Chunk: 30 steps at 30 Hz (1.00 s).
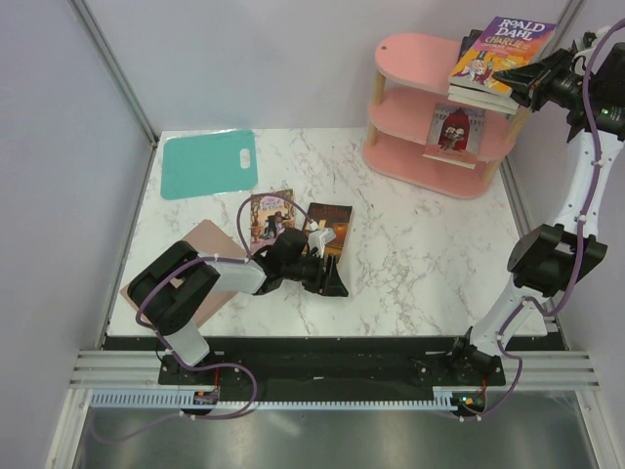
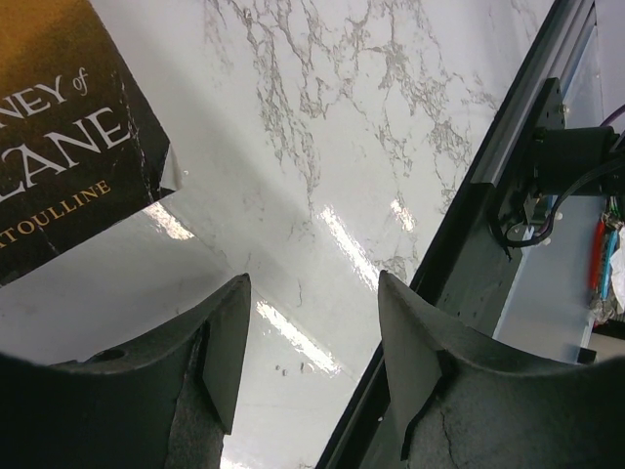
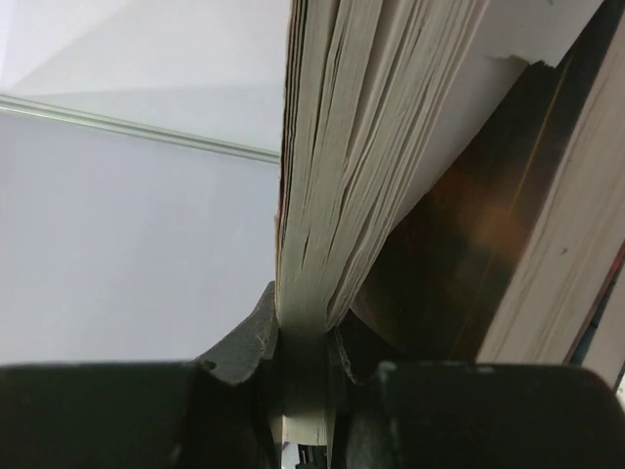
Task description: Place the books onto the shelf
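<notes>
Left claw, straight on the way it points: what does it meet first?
Likely the bare marble tabletop, straight ahead of the open left claw. The dark book lies off to the side of that line; depth is unclear.

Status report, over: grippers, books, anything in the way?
Left gripper open, empty, beside dark book on table. Right gripper shut on Roald Dahl book at shelf top. Nothing seen blocking.

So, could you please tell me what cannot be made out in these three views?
Top view: the books stacked on the pink oval-board shelf's top board; the orange-purple Roald Dahl paperback covers their titles.
Left wrist: the dark, pale-lettered paperback; its title is cut by the left edge.
Right wrist: the clamped book's cover; only page edges show.
</notes>
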### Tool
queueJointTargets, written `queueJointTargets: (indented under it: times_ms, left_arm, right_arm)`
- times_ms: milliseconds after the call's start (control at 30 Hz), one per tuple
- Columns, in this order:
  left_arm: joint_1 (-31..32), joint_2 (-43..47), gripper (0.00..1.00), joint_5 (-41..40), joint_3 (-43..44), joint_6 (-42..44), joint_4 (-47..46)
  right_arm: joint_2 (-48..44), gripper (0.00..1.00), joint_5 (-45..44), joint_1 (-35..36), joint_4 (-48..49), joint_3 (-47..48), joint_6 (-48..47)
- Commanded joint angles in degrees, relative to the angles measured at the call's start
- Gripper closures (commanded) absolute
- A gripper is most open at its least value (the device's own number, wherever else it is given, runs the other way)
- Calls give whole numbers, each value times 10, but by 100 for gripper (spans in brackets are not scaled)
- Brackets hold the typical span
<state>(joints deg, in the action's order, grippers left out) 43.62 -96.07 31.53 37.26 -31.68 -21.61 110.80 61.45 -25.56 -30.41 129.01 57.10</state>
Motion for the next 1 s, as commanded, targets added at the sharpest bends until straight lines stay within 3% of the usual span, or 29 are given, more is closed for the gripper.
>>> queueJointTargets:
  times_ms: [0, 233, 267, 367, 500, 533, 967]
  left_arm:
    - [4, -9, 39, -6, 19, 13, -26]
    - [5, -8, 39, -6, 18, 13, -27]
    - [5, -7, 39, -5, 18, 14, -27]
    - [6, -9, 39, -3, 18, 13, -28]
    - [8, -6, 39, -4, 16, 13, -30]
    - [8, -7, 39, -4, 14, 13, -31]
    - [8, -4, 39, -2, 12, 11, -37]
  right_arm:
    - [2, 99, 17, -1, 34, 8, 10]
    - [8, 91, 15, -5, 33, 9, 13]
    - [7, 81, 15, -5, 33, 9, 12]
    - [4, 64, 10, -6, 33, 9, 15]
    - [2, 48, 9, -8, 33, 7, 20]
    - [1, 2, 10, -8, 32, 7, 21]
    - [-16, 2, 1, -25, 31, -8, 33]
